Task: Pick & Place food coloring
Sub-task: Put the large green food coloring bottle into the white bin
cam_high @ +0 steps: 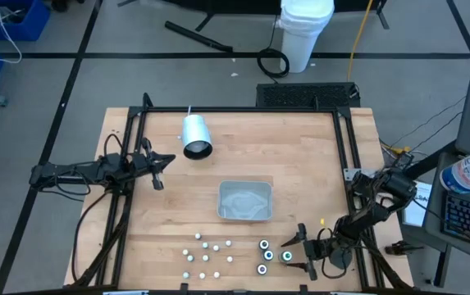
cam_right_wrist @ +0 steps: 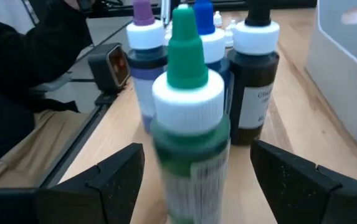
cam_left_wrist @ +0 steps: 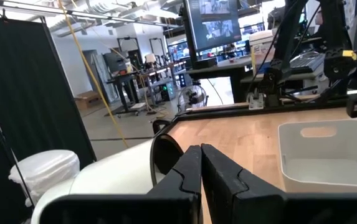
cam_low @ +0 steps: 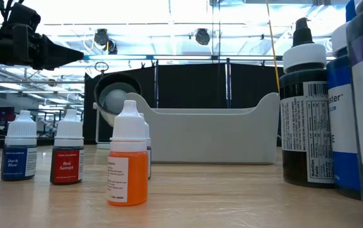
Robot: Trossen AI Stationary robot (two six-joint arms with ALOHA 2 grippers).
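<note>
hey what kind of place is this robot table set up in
Probably a robotics lab or workshop: a wooden table with two arms on frames, workbenches and a monitor in an open hall behind, and blue bins on the taped floor.

Robotics lab: monitors (cam_left_wrist: 218,25), workbenches (cam_left_wrist: 138,87), black curtain (cam_left_wrist: 25,99).

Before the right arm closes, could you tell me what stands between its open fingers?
The green-capped bottle stands upright between the right gripper's open fingers, untouched, as the right wrist view shows. Three more wide bottles stand behind it.
</note>
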